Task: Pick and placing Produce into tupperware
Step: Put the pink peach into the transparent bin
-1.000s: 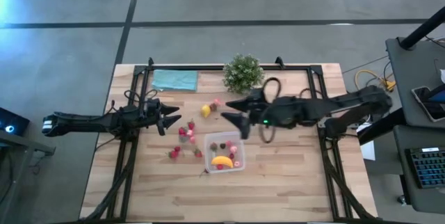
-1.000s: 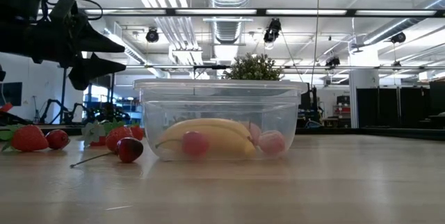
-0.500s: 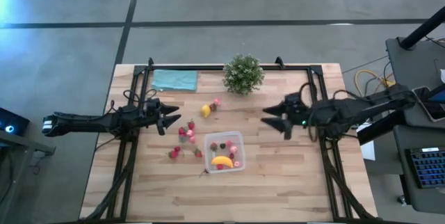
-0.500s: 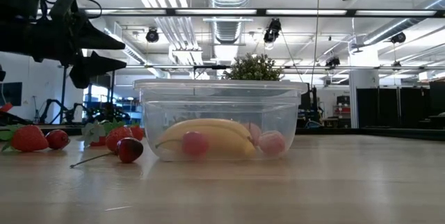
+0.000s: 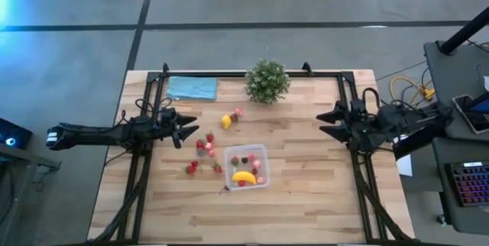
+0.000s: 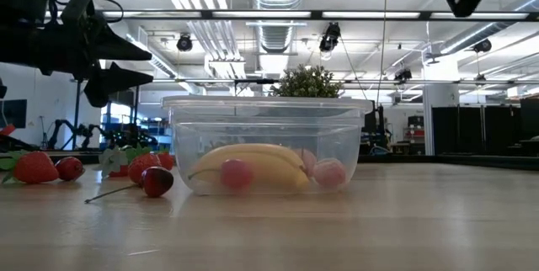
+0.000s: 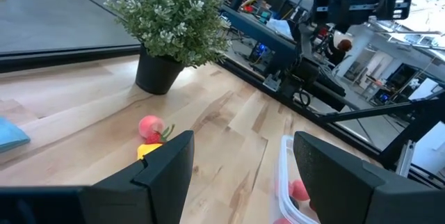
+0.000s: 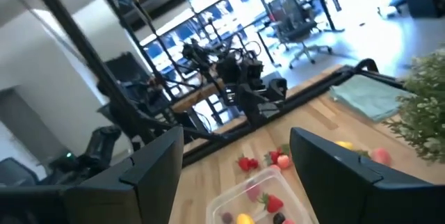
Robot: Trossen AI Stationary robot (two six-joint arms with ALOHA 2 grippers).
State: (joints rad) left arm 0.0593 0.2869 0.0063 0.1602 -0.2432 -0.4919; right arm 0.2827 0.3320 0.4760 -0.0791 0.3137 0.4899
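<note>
The clear tupperware (image 5: 246, 166) stands on the wooden table near its middle and holds a banana (image 5: 244, 176) and several small fruits. Loose produce lies to its left: red strawberries (image 5: 203, 146), two more (image 5: 191, 168), a lemon (image 5: 226, 121) and a pink piece (image 5: 238, 112). My left gripper (image 5: 195, 127) hovers open, roughly level, just left of the strawberries, with nothing between its fingers (image 7: 167, 172). My right gripper (image 5: 321, 123) hangs open and empty over the table's right side, pointing toward the tupperware (image 8: 254, 193).
A bushy potted plant (image 5: 267, 80) stands at the far edge in the middle, with a flat teal cloth (image 5: 191, 87) to its left. Black frame rails (image 5: 359, 177) run along the table's left, right and far sides. Bare wood lies right of the tupperware.
My right gripper has drawn back, empty, from beside the tupperware toward the table's right edge. The left arm and the produce have stayed where they were.
</note>
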